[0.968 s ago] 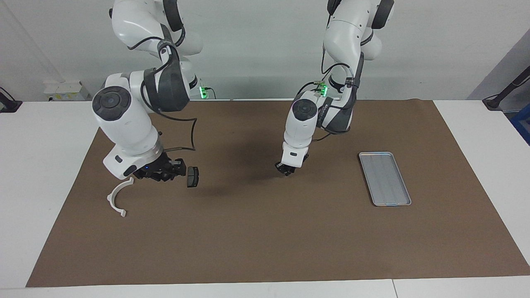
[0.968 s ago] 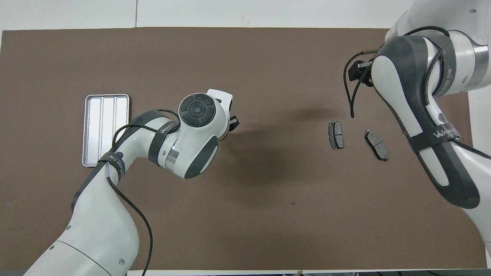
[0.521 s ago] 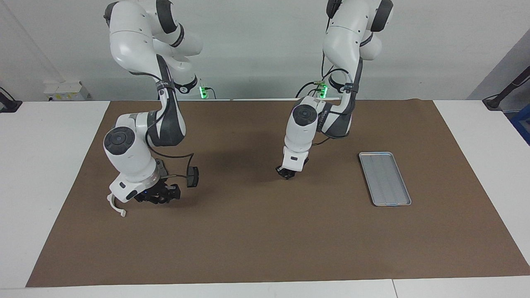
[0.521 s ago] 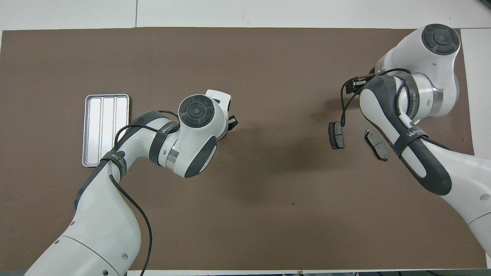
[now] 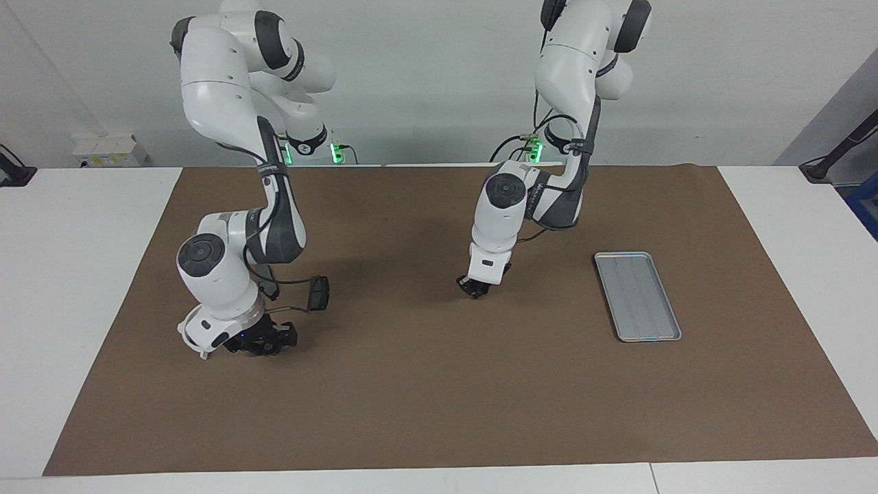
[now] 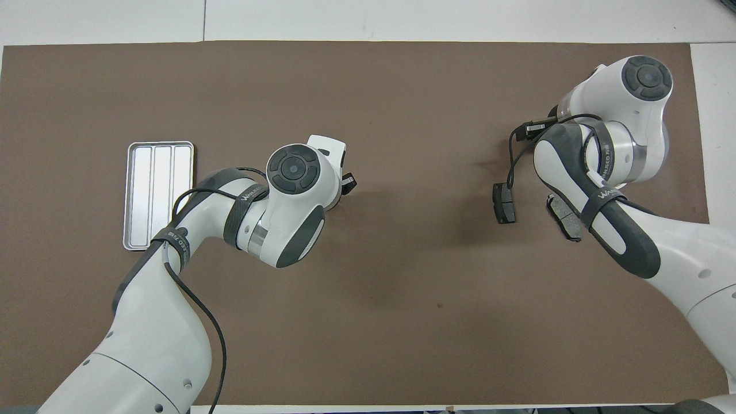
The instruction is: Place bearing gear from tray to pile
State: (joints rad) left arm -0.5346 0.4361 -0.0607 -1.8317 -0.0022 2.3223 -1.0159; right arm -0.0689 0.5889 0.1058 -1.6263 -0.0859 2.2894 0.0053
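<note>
My left hand [image 5: 475, 288] is hanging low at the facing frame's centre. I cannot tell whether it is clamping anything, nor can I for my right hand [image 5: 264, 339], waiting lower left by the pile [image 6: 503, 202]. The tray [image 5: 638, 295], mid-right, is lying empty and no bearing gear is showing. I'm judging delivery is next, which means crossing to the tray.

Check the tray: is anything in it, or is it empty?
Empty. The tray shows only bare ridged metal in the overhead view, and the facing view agrees.
</note>
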